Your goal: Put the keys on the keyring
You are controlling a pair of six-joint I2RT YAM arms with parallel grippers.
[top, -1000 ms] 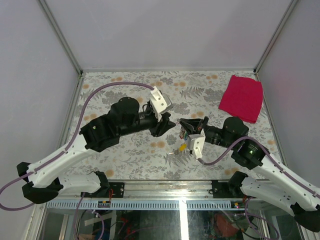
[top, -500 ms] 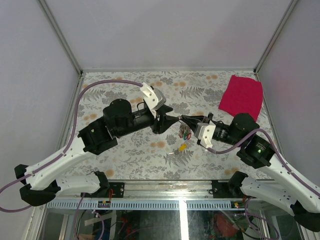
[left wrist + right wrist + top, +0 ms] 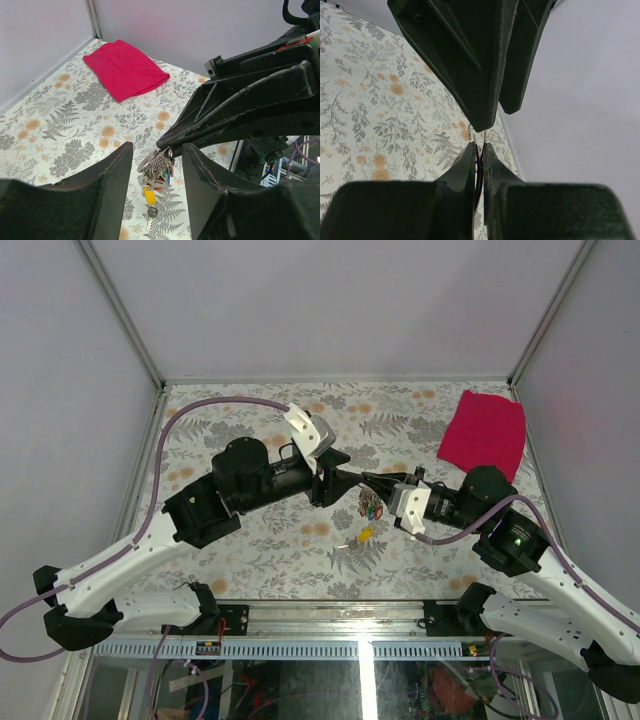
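the right claw (image 3: pixel 479 148) is pressed fully together, and between its tips it pinches the thin wire of the keyring (image 3: pixel 148 162). it is raised above the counter (image 3: pixel 75 125), so the ring hangs free under its tip. the keys (image 3: pixel 160 174) on the ring hang down in a tight bunch of coloured heads. the left claw (image 3: pixel 156 150) stands opposite, tip toward tip, with its jaws about half apart and nothing between them. the bunch shows through the gap. whether this claw touches the ring i cannot tell.

one yellow key (image 3: pixel 366 534) lies alone on the counter, just under the hanging bunch and not on the ring. a red cloth (image 3: pixel 483 435) lies well apart, at the far right corner.

i think the ring is stiff, springy and very smooth, so it can turn or slip in a pinch on the wire. the bunch is light, but it lets the ring swing. the better hold is across the flat of the coil, away from the split end, which must be free. the loose key is light and thin and lies flat. it is best taken by its plastic head, which gives more grip than the metal blade.
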